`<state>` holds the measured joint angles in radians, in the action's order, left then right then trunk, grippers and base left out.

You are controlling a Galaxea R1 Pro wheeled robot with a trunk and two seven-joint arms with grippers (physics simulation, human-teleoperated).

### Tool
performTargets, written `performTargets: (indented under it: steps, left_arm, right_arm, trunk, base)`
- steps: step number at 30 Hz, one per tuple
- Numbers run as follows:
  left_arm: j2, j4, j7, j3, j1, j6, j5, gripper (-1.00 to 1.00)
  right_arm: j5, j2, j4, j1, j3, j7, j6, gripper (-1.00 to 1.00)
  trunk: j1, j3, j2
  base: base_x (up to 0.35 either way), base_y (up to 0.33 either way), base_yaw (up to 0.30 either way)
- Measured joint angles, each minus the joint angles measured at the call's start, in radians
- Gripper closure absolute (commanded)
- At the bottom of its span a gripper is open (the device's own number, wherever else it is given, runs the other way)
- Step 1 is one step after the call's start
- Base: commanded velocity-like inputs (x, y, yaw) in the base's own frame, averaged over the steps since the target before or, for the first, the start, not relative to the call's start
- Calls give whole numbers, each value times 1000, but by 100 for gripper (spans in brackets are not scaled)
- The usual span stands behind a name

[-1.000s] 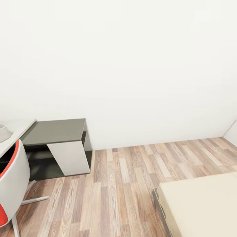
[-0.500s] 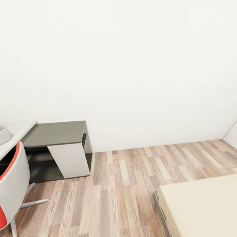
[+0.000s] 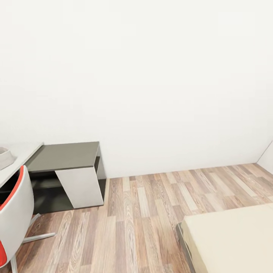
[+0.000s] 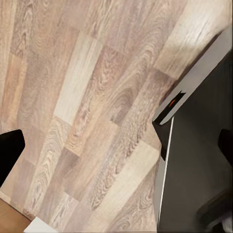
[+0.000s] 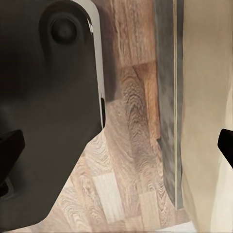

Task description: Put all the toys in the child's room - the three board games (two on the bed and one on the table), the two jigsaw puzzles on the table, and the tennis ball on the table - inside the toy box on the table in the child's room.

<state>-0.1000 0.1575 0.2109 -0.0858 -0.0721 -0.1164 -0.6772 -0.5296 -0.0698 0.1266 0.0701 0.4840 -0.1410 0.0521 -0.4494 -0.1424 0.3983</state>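
Observation:
The table (image 3: 17, 153) is at the left of the head view, its pale top joined to a lower dark-grey side cabinet (image 3: 64, 155). A light-grey corner of the toy box (image 3: 4, 157) pokes in at the left edge on the table. A corner of the bed (image 3: 231, 239), cream mattress on a dark base, lies at the lower right. The board games, jigsaw puzzles and tennis ball are out of view. My left gripper (image 4: 116, 145) hangs open over the plank floor. My right gripper (image 5: 116, 145) is open too, above the floor beside the bed edge (image 5: 170, 97). Both hold nothing.
A white chair with red trim (image 3: 11, 216) stands in front of the table at the lower left. Wood plank floor (image 3: 144, 212) stretches between cabinet and bed. A plain white wall (image 3: 151, 76) closes the back. My dark base (image 5: 48, 111) shows under the right wrist.
The whole head picture has slid slightly downward, so the camera has moved. Nothing in the room itself has shifted.

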Motion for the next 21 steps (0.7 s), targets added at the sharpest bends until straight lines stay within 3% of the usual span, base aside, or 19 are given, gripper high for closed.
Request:
performTargets:
  steps: [10, 21]
  left_arm:
    - [38, 0, -4, 1, 0, 1, -1, -100]
    - [49, 0, -5, 0, 0, 1, 1, -100]
  right_arm:
    - [3, 11, 2, -31, 2, 0, -45, -100]
    - [14, 17, 2, -40, 5, 8, -56, -100]
  trunk:
    - [0, 16, 0]
    - [0, 34, 0]
  base:
    - [0, 0, 0]
    - [0, 0, 0]
